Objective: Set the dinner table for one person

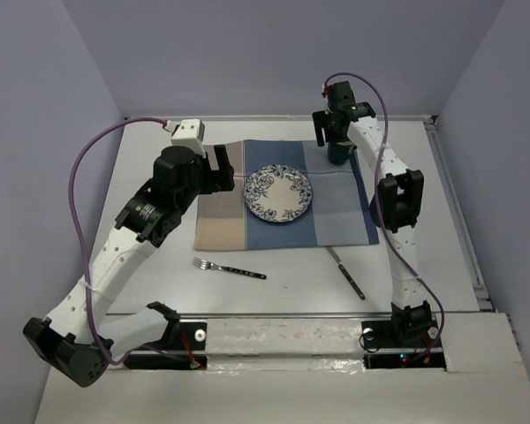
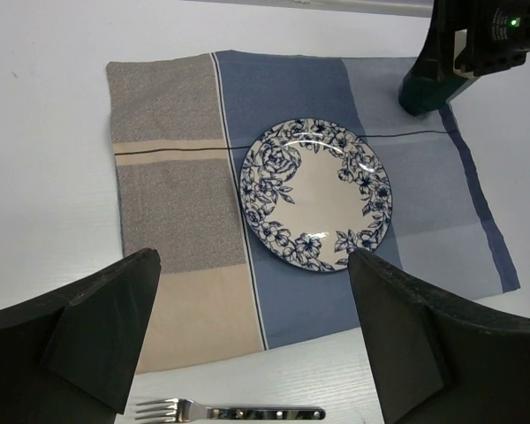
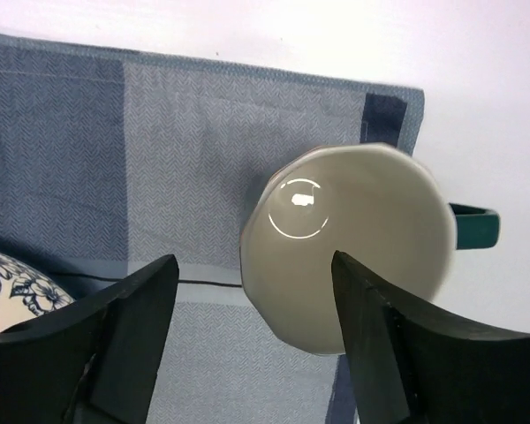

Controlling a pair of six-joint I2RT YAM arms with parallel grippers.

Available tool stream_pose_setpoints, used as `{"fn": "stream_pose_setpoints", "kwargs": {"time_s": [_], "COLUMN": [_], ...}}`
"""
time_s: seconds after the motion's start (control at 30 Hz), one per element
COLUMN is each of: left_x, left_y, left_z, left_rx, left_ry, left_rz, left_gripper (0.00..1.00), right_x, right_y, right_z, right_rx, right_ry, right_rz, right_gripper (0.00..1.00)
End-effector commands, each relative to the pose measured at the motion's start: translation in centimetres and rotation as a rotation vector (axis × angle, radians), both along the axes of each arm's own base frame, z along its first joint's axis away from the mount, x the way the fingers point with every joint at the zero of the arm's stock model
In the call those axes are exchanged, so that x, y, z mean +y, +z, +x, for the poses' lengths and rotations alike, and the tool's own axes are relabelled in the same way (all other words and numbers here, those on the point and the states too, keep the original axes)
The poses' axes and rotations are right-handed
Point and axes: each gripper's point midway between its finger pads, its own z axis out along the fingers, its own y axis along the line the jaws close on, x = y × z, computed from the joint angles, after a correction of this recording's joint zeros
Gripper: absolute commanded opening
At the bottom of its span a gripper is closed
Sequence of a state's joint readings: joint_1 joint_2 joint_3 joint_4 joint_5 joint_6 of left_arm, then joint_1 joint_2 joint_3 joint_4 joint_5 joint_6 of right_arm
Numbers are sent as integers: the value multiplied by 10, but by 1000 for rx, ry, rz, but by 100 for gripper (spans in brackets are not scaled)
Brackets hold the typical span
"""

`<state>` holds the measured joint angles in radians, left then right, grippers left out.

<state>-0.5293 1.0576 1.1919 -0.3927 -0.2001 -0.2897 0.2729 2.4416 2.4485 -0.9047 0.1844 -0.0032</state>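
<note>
Right pincer (image 3: 252,274) parted above mug (image 3: 353,238) — on placemat (image 3: 159,132) corner, plate (image 1: 279,193) central

Bright, even light comes from overhead, leaving only faint soft shadows on the white table (image 1: 291,283), a small ring of glare inside the mug (image 3: 299,208), and the close dark fingers (image 3: 115,344) blurred.

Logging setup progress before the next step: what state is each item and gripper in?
plate: upright, empty, on placemat
mug: upright, empty, on placemat corner
fork: lying on table, off placemat
knife: lying on table
placemat: spread flat
left gripper: open, empty
right gripper: open, at mug
</note>
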Motion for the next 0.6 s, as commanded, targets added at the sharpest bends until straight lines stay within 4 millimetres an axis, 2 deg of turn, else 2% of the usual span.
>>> {"fn": "stream_pose_setpoints", "kwargs": {"time_s": [0.0, 0.03, 0.07, 0.1, 0.13, 0.23, 0.27, 0.3, 0.33, 0.4, 0.43, 0.53, 0.57], "left_x": [1, 3, 5, 8, 11, 19, 21, 22, 23, 24, 25, 29, 31], "left_y": [29, 30, 30, 35, 37, 53, 56, 65, 71, 80, 83, 87, 88], "left_z": [6, 8, 9, 10, 13, 20, 23, 23, 24, 24, 24, 21, 21], "left_rx": [-76, -80, -80, -86, -90, -120, -127, -147, -161, -180, -186, -187, -189], "left_ry": [12, 25, 37, 52, 75, 135, 147, 151, 160, 166, 170, 184, 196], "left_rz": [-7, -3, 4, 5, 10, 26, 31, 23, 19, 7, 4, 5, 2], "left_gripper": [99, 99, 99, 99, 99, 99, 99, 99, 99, 99, 99, 99, 99], "right_x": [6, 14, 14, 22, 26, 58, 64, 82, 88, 102, 113, 143, 165], "right_y": [73, 84, 95, 118, 128, 130, 156, 124, 151, 135, 122, 105, 87], "right_z": [19, 18, 16, 9, 4, -27, -47, -67, -84, -116, -146, -197, -230], "right_rx": [-188, -202, -220, -243, -250, -180, -211, -136, -201, -153, -113, -32, 33], "right_ry": [-39, -26, -25, -9, -2, 64, 93, 128, 165, 212, 248, 330, 395], "right_rz": [91, 143, 149, 216, 251, 388, 423, 428, 453, 450, 447, 493, 494], "right_gripper": [80, 83, 84, 85, 86, 86, 87, 87, 87, 86, 84, 76, 72]}}
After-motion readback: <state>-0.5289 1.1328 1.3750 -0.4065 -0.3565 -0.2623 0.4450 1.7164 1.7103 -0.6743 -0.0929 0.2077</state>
